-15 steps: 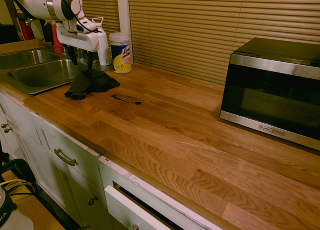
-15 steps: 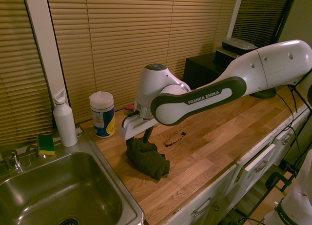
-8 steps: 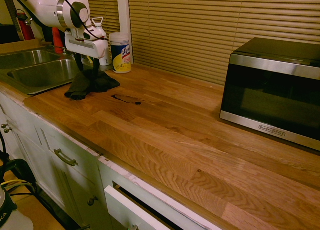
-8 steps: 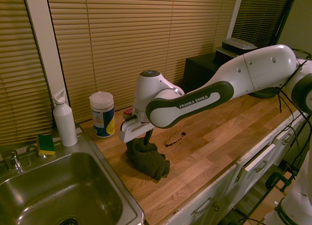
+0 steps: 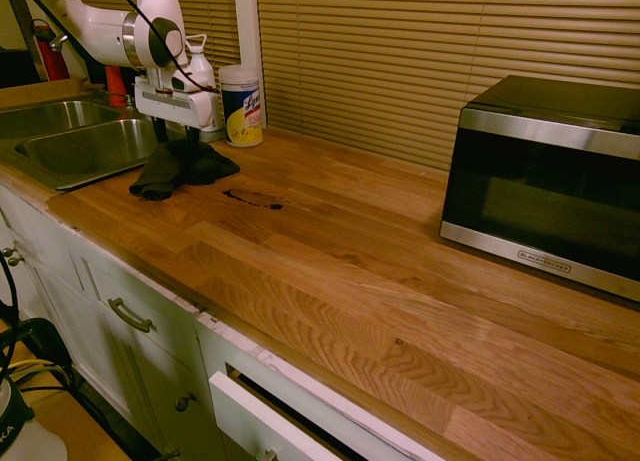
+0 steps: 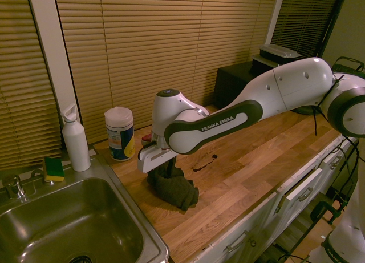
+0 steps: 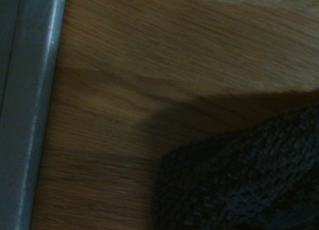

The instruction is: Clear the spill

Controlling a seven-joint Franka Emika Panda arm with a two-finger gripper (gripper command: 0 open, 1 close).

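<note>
Reaching down to a dark cloth (image 5: 180, 171), open gripper (image 5: 176, 143) stands beside kitchen spill (image 5: 252, 200)

Spread apart, the two dark fingers of the Franka's gripper point down at the bunched cloth, their tips meeting its upper folds in the first exterior view. Whether the tips press into the fabric cannot be told.

The spill, a thin, dark streak with a few droplets, lies on the wooden counter (image 5: 330, 251) just beside the cloth, on the side toward the microwave (image 5: 545, 186). The cloth sits between that streak and the metal sink (image 6: 74, 217). In the wrist view, its coarse knit casts a shadow across the wood, with a metal edge of the sink near it.

A wipes canister (image 6: 120, 134) with a white lid stands upright near the cloth, toward the window blinds (image 6: 154, 46). A white bottle (image 6: 76, 142) is upright at the back of the sink, and a green and yellow sponge (image 6: 53, 169) rests near the faucet (image 6: 14, 186). A small red item shows partly behind the gripper in the second exterior view. Below the counter, a white drawer (image 5: 262, 421) is pulled partly out.
</note>
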